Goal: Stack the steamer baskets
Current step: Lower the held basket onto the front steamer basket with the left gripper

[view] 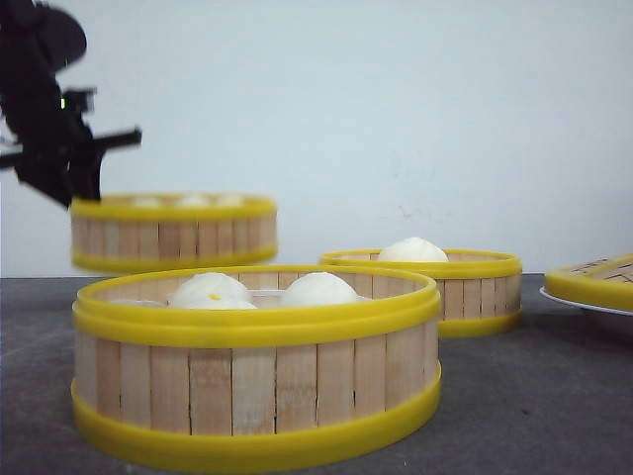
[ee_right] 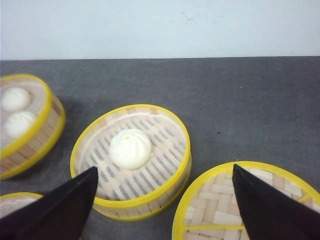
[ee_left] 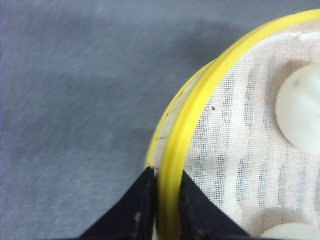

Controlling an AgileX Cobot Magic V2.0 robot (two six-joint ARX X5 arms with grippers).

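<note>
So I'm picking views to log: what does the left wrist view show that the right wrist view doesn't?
Only the left wrist view shows the left gripper clamped on the lifted basket's yellow rim, over a cloth liner. Only the right wrist view shows the open right gripper, the single-bun basket and the woven lid. Both show the grey table.

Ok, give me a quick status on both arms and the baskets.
Left pincer shut on lifted basket's rim, basket off the table. Right pincer open, empty, above one-bun basket and lid. Front basket on table, nothing over it.
</note>
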